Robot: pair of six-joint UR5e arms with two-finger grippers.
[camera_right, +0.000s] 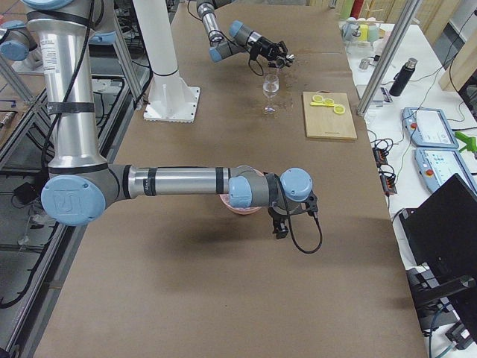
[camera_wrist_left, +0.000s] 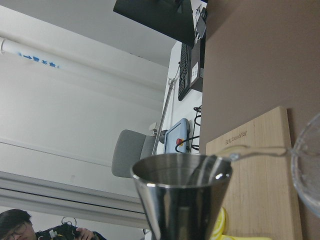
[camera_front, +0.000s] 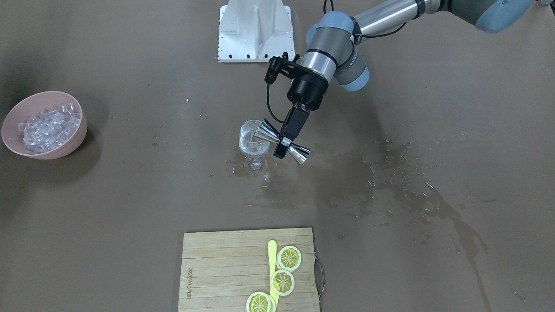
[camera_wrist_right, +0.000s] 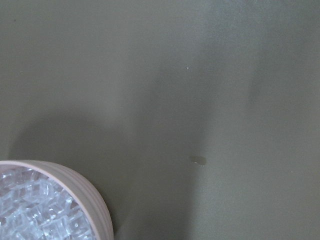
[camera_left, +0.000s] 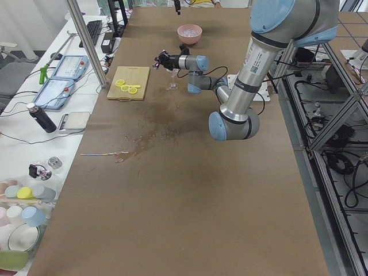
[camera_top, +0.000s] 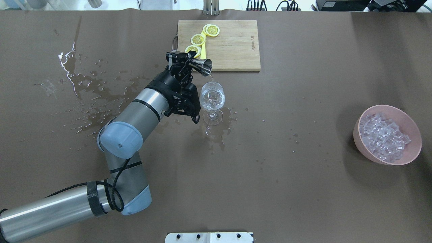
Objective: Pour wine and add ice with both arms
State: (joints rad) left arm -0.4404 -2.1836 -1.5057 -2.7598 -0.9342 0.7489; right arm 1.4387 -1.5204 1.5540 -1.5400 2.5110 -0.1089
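Wine [camera_wrist_left: 260, 150] runs in a thin clear stream from the lip of a steel jigger [camera_front: 264, 132] into a wine glass [camera_front: 256, 166], where a small pool of it sits in the bowl. The left gripper [camera_front: 284, 143] is clamped on the jigger's narrow waist and holds it tipped almost on its side, with the pouring cup just over the glass rim. The glass stands upright near the middle of the table [camera_front: 130, 208], with wet patches [camera_front: 277, 186] around its foot. Ice [camera_front: 50, 125] fills a pink bowl [camera_front: 65, 149] well apart from the glass. The right gripper [camera_right: 283, 222] hangs just beside that bowl; I cannot tell whether its fingers are apart or together. Lemon slices [camera_front: 289, 258] lie on a wooden cutting board [camera_front: 221, 268].
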